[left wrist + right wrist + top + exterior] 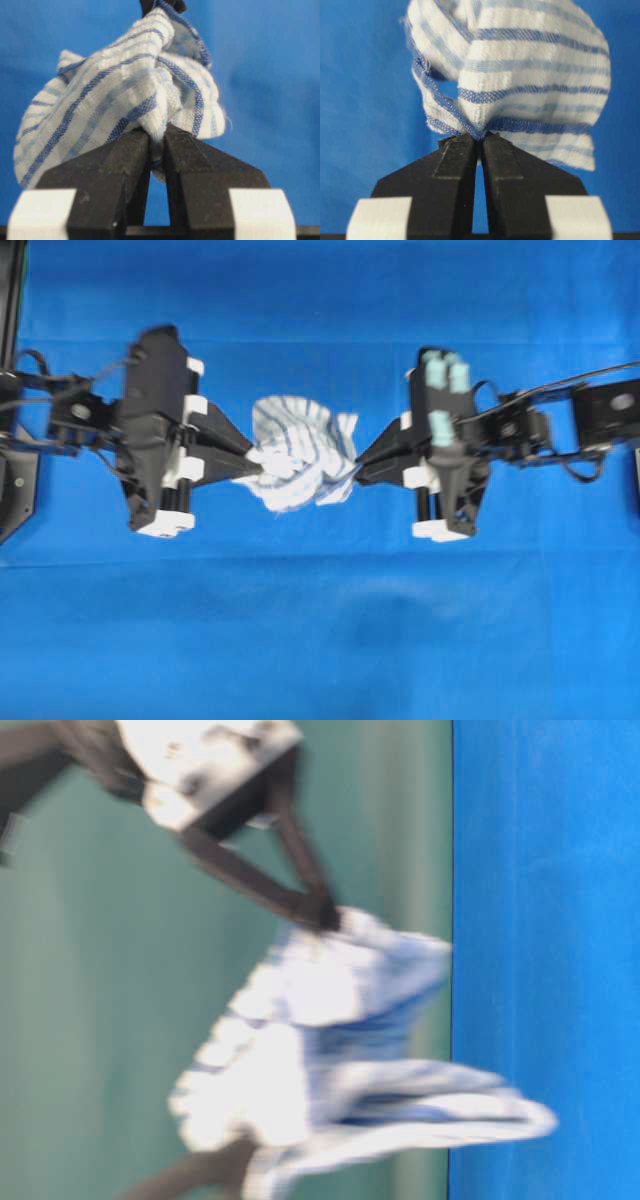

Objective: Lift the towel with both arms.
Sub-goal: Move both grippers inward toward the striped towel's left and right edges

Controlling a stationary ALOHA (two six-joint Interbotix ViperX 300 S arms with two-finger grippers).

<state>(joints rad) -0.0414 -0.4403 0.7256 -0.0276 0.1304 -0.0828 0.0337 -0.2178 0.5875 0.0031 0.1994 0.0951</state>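
Between the two pincers, above the blue cloth (pixel 320 640) on the worktop: the towel (pixel 300 455), bunched, striped white and blue. Left pincer (pixel 255 468) clamped on the towel's left edge, right pincer (pixel 357 468) clamped on its right edge, tips facing each other. Seen from each wrist: fabric pinched between closed fingers (pixel 125 155), ballooning just beyond.

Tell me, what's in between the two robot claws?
The striped towel hangs bunched between them. The left gripper pinches one side and the right gripper pinches the other. The overhead view shows it best.
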